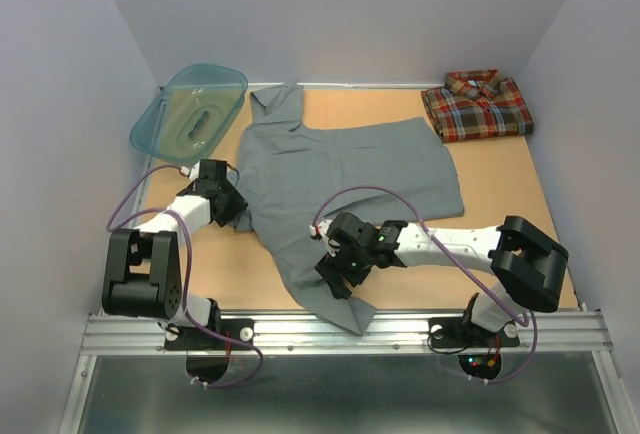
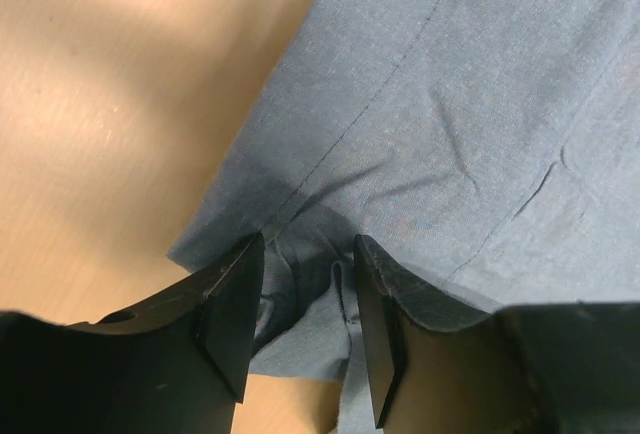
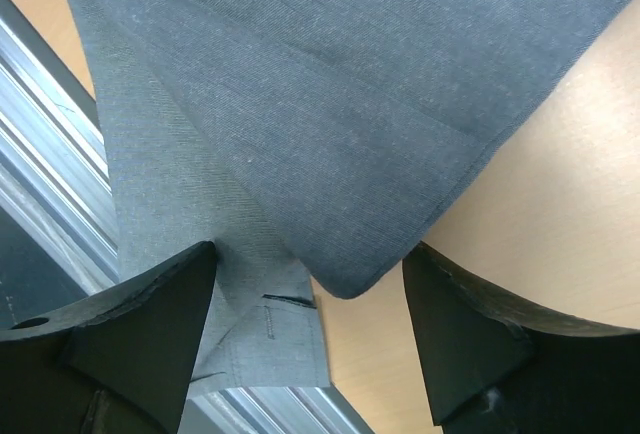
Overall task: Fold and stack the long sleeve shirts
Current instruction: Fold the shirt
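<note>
from above we see the whole table (image 1: 520, 214), which neither wrist camera takes in. the grey shirt (image 1: 350, 164) is the largest thing on it, spread flat across the middle. a sleeve points to the far left and a long strip of cloth runs down to the near edge, where it reaches the metal rail (image 1: 560, 326). the teal basin (image 1: 190, 109) is tipped against the far left corner, just beside that sleeve. the plaid shirt (image 1: 477, 104) lies folded into a neat rectangle in the far right corner, collar uppermost, well apart from the grey one. only the top view shows these two. the left gripper (image 1: 240, 214) sits at the grey shirt's left edge and the right gripper (image 1: 335, 279) over its near strip, but from above we cannot read either pair of jaws. the wrist views settle that. at the left wrist the jaws stand part-way apart with a bunched ridge of cloth in the gap, not pinched flat. a stitched seam (image 2: 370, 104) runs diagonally away from them, with bare table to the left. at the right wrist the jaws are spread wide, holding nothing, either side of a rounded hem corner (image 3: 345, 284) that overlaps a narrower layer ending in a cuff (image 3: 270, 329). the cloth looks plain, fine-woven and lightly creased.
</note>
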`<state>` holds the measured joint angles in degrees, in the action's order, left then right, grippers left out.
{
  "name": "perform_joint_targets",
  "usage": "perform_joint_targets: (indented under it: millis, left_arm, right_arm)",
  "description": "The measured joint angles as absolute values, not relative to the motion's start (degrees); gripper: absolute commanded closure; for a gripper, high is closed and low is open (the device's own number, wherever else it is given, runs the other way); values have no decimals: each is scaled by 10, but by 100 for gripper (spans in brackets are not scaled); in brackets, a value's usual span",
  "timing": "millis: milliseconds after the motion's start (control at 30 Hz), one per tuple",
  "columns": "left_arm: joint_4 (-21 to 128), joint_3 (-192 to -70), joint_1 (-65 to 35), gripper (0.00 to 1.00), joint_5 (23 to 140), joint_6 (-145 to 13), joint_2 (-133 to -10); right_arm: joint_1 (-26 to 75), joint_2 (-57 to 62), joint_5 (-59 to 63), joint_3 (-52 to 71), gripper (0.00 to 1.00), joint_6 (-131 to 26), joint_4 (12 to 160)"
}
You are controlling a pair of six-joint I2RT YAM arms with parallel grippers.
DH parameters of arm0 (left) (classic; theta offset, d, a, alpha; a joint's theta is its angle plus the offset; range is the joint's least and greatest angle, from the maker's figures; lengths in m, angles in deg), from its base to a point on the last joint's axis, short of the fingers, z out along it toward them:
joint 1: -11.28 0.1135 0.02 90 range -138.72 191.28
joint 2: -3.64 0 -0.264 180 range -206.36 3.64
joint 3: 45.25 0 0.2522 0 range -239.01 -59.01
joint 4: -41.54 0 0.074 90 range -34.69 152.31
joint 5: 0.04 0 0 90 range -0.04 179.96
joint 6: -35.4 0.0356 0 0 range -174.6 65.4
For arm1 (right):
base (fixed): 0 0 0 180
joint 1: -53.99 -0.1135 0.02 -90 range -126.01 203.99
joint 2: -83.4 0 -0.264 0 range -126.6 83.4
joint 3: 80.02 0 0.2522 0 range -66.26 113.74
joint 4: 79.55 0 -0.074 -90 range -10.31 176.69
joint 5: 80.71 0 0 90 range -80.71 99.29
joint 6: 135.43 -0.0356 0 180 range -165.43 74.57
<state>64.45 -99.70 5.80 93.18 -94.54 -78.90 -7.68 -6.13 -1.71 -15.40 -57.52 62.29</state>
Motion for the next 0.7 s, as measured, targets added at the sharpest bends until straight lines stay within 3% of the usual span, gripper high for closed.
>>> perform_joint_targets:
  millis: [167, 267, 467, 567, 600, 667, 700]
  left_arm:
    - [642, -973, 69, 43, 932, -955, -762]
    - [654, -974, 71, 34, 937, -950, -755]
    - [688, -988, 72, 23, 973, -925, -737]
    - [695, -1000, 73, 21, 998, -909, -723]
    - [696, -1004, 73, 21, 1006, -903, -717]
    - [696, -1007, 73, 21, 1019, -891, -707]
    - [695, -1007, 73, 21, 1025, -887, -704]
  right_arm:
    - [-77, -49, -17, -154, 18, -567, 614]
    - [-84, -40, -26, -154, 18, -554, 601]
    - [-107, -40, -64, -154, 24, -532, 581]
    - [-110, -48, -84, -151, 36, -519, 571]
    - [-110, -57, -96, -146, 48, -512, 566]
    - [-110, -76, -104, -135, 61, -504, 556]
    - [-110, -84, -109, -130, 73, -500, 553]
